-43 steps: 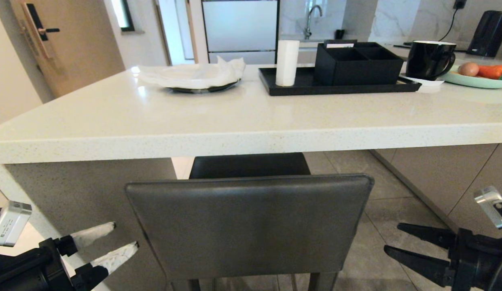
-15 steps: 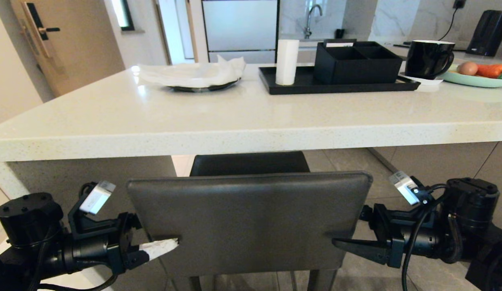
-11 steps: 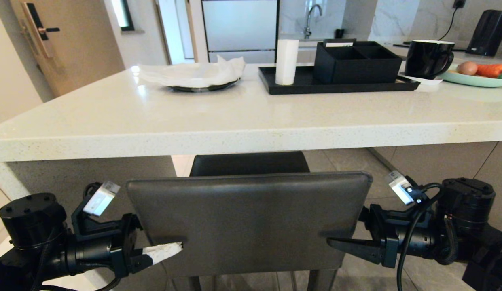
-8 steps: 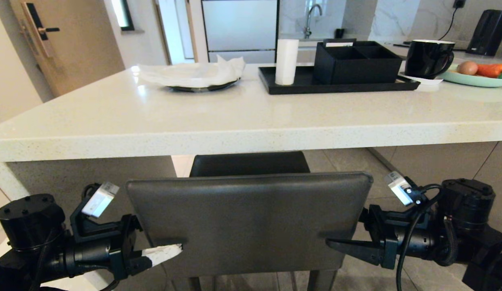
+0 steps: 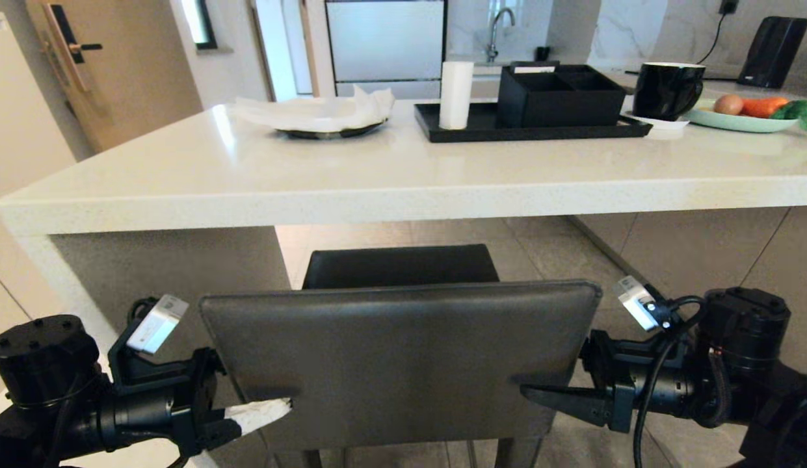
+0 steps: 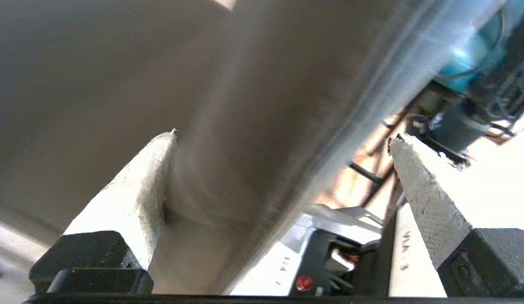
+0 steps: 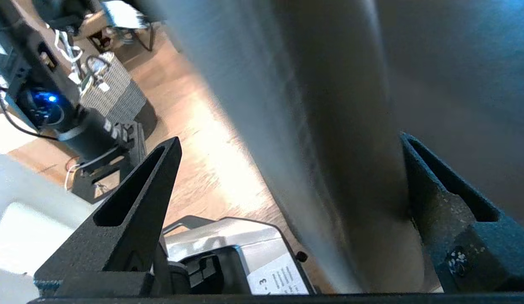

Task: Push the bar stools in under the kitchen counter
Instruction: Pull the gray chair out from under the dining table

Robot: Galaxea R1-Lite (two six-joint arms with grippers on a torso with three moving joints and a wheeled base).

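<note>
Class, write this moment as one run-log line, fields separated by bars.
phase: stool pull | left gripper: open, straddling backrest edge | right gripper: open, straddling opposite edge | grey stool: seat partly short of counter

Dark grey stool (image 5: 396, 364), speckled off-white counter (image 5: 377, 175), black tray (image 5: 533, 132) and mug (image 5: 666, 90), white-tipped left gripper (image 5: 257, 415), all-black right gripper (image 5: 553, 398).

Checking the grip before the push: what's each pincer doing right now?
Left pincer: open, straddling the stool back's edge.
Right pincer: open, straddling the other edge.
</note>
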